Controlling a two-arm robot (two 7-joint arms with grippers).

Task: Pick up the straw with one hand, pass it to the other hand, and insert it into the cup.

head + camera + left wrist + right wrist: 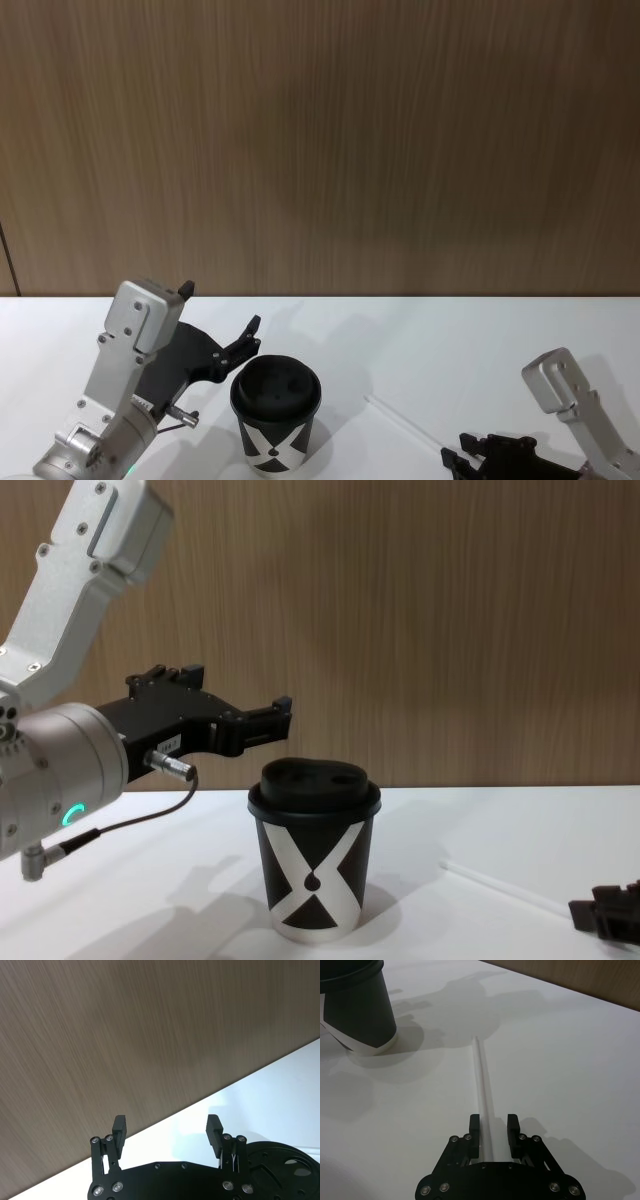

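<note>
The black cup (275,412) with its white X pattern and domed lid stands upright near the table's front middle. The thin white straw (405,420) lies flat on the table to the cup's right. In the right wrist view my right gripper (493,1124) is down at the table, open, one finger on each side of the near end of the straw (482,1075), with small gaps to both. My left gripper (221,307) hovers open and holding nothing, up behind and to the left of the cup (315,870), above lid height.
The white table (480,340) runs back to a brown wood-grain wall (320,140). Bare tabletop lies to the right of the straw and behind the cup.
</note>
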